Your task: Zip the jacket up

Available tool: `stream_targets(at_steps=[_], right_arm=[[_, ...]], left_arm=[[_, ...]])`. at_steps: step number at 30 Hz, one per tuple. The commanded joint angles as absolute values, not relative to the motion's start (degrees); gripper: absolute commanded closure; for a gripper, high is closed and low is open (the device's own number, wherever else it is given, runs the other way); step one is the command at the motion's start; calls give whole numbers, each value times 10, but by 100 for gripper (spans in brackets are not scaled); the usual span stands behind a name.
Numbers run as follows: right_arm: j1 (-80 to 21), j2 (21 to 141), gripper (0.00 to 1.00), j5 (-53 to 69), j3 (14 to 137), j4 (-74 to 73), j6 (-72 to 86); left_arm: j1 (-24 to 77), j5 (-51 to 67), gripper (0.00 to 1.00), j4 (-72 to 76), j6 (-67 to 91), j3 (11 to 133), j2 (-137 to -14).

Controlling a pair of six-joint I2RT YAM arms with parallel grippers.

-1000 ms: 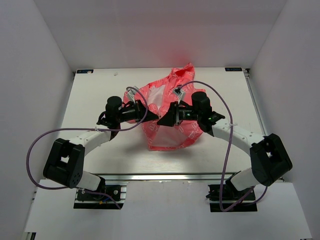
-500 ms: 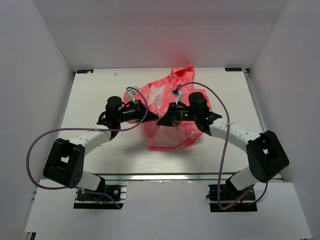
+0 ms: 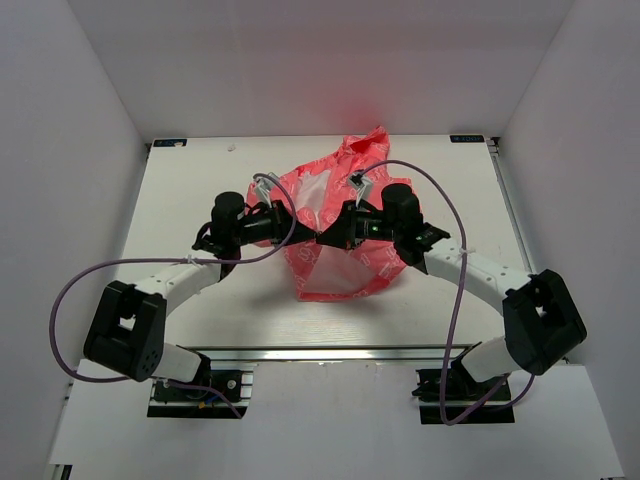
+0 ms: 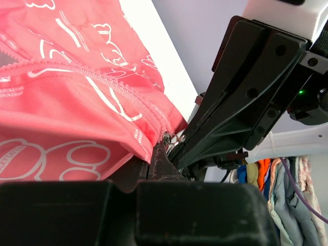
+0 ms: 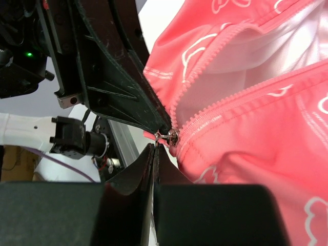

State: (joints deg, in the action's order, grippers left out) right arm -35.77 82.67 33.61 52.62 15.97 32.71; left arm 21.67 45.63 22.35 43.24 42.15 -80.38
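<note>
The coral-pink jacket [image 3: 345,215] lies bunched in the middle of the table, its front open and white lining showing. Both grippers meet at the zipper's lower end. My left gripper [image 3: 308,238] is shut on the jacket's fabric right beside the zipper's foot [image 4: 154,134]. The right gripper [image 5: 155,147] is shut, its fingertips pinching the small metal zipper pull [image 5: 160,136] that hangs from the slider [image 5: 173,135]. Above the slider the two rows of zipper teeth [image 5: 205,61] spread apart. In the left wrist view the slider [image 4: 171,138] shows just past my fingertips, with the right gripper's black body [image 4: 246,102] close behind it.
White walls enclose the white table [image 3: 200,190] on three sides. Purple cables [image 3: 440,200] loop over both arms. An aluminium rail [image 3: 330,355] runs along the near edge. A heap of coloured clothes [image 4: 279,179] lies beyond the table in the left wrist view.
The right gripper has closed from about half open onto the zipper pull. Its arm shifted slightly at the jacket's front. The left arm kept its hold and place.
</note>
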Motion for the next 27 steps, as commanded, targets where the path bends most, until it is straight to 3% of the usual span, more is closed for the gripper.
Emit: stream_targets(at_steps=[1, 17, 22, 27], right_arm=[[-359, 789, 100, 287, 538, 204, 315], [-339, 814, 100, 231, 550, 276, 392], [-339, 838, 100, 237, 599, 158, 356], [-335, 822, 100, 202, 592, 154, 336]], left_arm=[[221, 464, 100, 171, 401, 427, -785], [228, 504, 100, -14, 293, 454, -785], [231, 504, 100, -14, 287, 452, -779], [240, 505, 100, -63, 255, 462, -778]])
